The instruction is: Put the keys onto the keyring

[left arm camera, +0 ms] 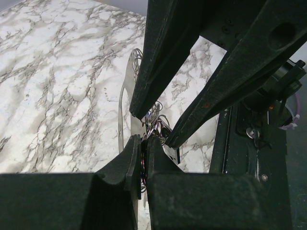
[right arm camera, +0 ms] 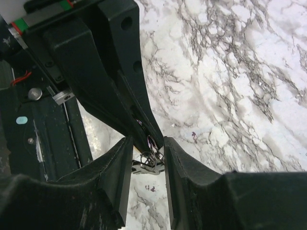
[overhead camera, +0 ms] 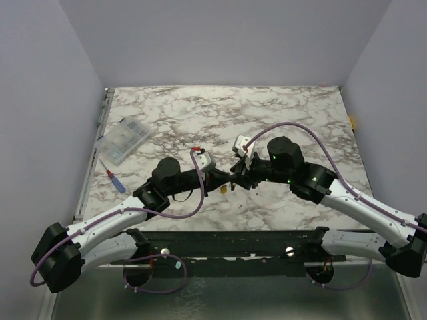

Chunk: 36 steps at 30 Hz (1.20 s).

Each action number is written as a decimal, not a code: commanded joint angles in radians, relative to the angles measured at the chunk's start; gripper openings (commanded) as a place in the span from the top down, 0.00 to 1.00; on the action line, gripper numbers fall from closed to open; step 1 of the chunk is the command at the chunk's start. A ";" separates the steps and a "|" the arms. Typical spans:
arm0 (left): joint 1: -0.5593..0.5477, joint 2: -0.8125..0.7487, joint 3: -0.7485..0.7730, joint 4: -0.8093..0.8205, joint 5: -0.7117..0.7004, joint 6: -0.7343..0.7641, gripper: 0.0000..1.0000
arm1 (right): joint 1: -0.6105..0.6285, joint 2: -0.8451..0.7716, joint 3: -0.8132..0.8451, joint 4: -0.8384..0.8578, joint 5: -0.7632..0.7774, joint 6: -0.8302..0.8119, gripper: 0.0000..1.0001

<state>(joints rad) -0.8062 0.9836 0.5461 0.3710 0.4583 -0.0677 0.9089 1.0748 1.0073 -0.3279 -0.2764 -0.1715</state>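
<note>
Left gripper [left arm camera: 143, 143] clenches 1 silvery metal key [left arm camera: 125, 105]; right gripper [right arm camera: 147, 143], part-open, could knock the thin silvery wire keyring [right arm camera: 149, 162] askew

The left hand [left arm camera: 143, 142] and right hand [right arm camera: 148, 143] are matt black over a white worktop [overhead camera: 280, 113] veined grey and black, with a yellow-headed key [overhead camera: 223, 190] just below them, purple cables [overhead camera: 297, 125] behind them, and a red-and-blue tool [overhead camera: 115, 179] far to the left of the left hand.
</note>
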 commanded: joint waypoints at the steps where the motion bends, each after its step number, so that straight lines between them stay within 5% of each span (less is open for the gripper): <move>1: 0.002 -0.022 0.033 0.034 0.029 0.002 1.00 | 0.001 0.000 0.019 -0.068 -0.009 -0.023 0.61; 11: 0.003 -0.019 0.033 0.034 0.033 0.000 1.00 | 0.001 0.017 0.008 -0.058 0.022 -0.035 0.70; 17: 0.003 -0.015 0.032 0.033 0.031 0.001 1.00 | 0.001 0.018 0.004 -0.046 0.019 -0.043 0.98; 26: 0.003 -0.020 0.031 0.030 0.016 0.000 1.00 | 0.001 0.006 -0.009 -0.042 0.016 -0.048 0.99; 32: 0.003 -0.045 0.028 -0.005 0.016 0.044 0.61 | 0.001 -0.017 -0.020 -0.026 0.016 -0.048 0.99; 36: 0.003 -0.051 0.034 -0.042 0.025 0.063 0.51 | 0.001 -0.010 -0.022 -0.031 0.016 -0.052 0.99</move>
<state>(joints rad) -0.8059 0.9565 0.5461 0.3550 0.4644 -0.0406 0.9081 1.0729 0.9962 -0.3691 -0.2626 -0.2195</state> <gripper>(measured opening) 0.452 0.025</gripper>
